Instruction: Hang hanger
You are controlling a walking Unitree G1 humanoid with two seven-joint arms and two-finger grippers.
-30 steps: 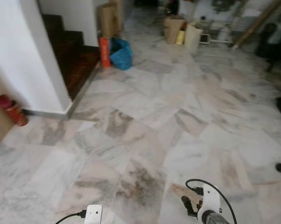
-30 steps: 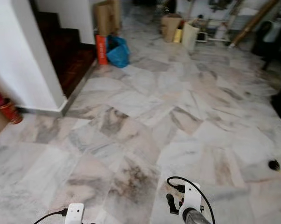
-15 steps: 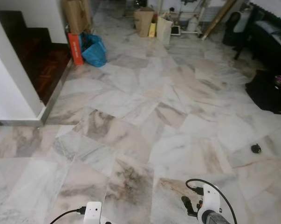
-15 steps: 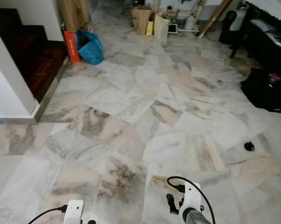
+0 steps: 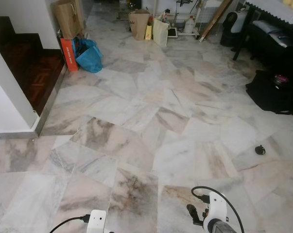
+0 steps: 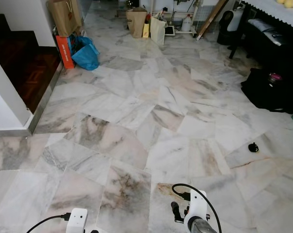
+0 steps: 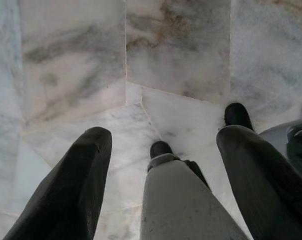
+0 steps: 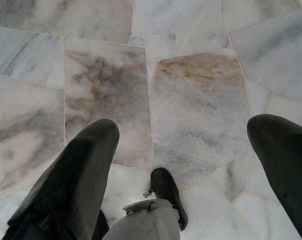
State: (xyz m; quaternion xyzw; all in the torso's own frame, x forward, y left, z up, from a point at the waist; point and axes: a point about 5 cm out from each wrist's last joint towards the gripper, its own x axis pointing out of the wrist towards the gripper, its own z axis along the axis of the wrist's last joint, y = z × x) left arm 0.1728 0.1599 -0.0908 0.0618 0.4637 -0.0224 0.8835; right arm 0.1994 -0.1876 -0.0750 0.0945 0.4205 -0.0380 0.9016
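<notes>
Hanger, the object of this errand, cannot be made out anywhere on the pale veined marble floor (image 5: 151,121) stretching ahead of the humanoid, and neither gripper carries 1. At the lower edge of the head views, the 2 white and grey arms hang low. The left gripper (image 7: 161,145) points at the tiles with its 2 black fingers (image 7: 78,175) spread wide and nothing between them; the right gripper (image 8: 191,145) hangs likewise, its 2 black fingers (image 8: 75,170) parted wide over bare marble.

Clutter rings the open floor: a blue plastic bag (image 5: 89,55) beside an orange carton (image 5: 68,54) at upper left near the dark wooden steps (image 5: 29,68), brown paper bags (image 5: 139,23) at upper centre, a black bag (image 5: 272,90) at right by dark furniture, and a small black object (image 5: 259,150) lying alone on the tiles at lower right.

With no hanger or rail identifiable, the search appears barely begun. Walking on could go wrong if a foot catches the small black object or the black bag, or slips on polished marble.
</notes>
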